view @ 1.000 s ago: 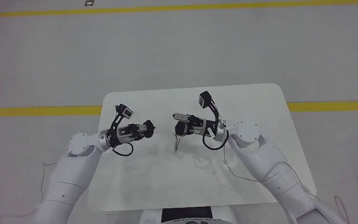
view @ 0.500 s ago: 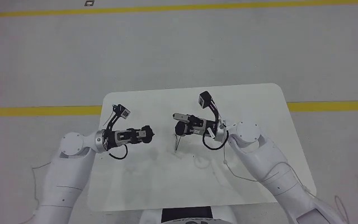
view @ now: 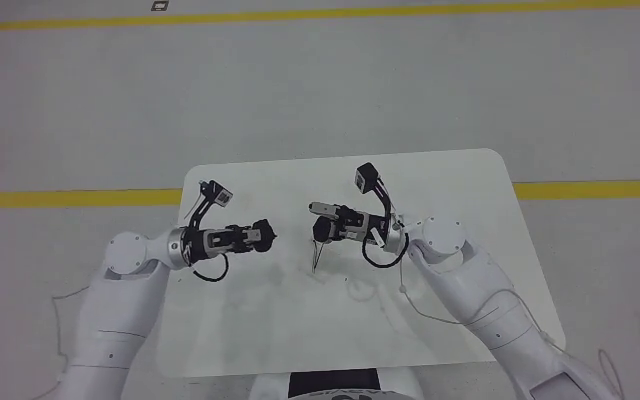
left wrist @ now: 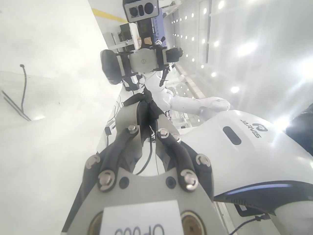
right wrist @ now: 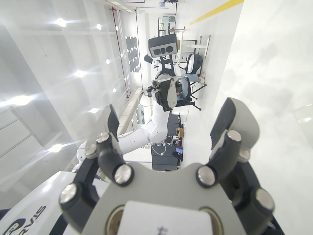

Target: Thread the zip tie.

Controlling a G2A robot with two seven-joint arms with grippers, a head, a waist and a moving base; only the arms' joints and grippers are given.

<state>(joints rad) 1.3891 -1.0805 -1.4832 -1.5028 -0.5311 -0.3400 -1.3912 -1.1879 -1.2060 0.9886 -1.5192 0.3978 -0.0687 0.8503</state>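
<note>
A black zip tie [left wrist: 23,86] lies loose on the white table [view: 450,180]; in the top view the zip tie [view: 316,259] shows as a thin line just in front of my right gripper [view: 316,220]. That gripper [right wrist: 168,118] hovers above the table's middle, open, with nothing between its fingers. Facing it a short way off is my left gripper [view: 268,235], held above the table. Its fingers [left wrist: 137,113] are shut tip to tip, and I see nothing held in them. Each wrist view shows the other gripper straight ahead: the left gripper [right wrist: 168,96] and the right gripper [left wrist: 143,61].
The table stands on a pale floor with a yellow line [view: 90,197] running behind it. Bare tabletop lies to the right of the arms and along the front edge [view: 300,368].
My left arm has drawn back a little to the left and turned its wrist slightly, still shut. The right arm and the zip tie have not moved.
</note>
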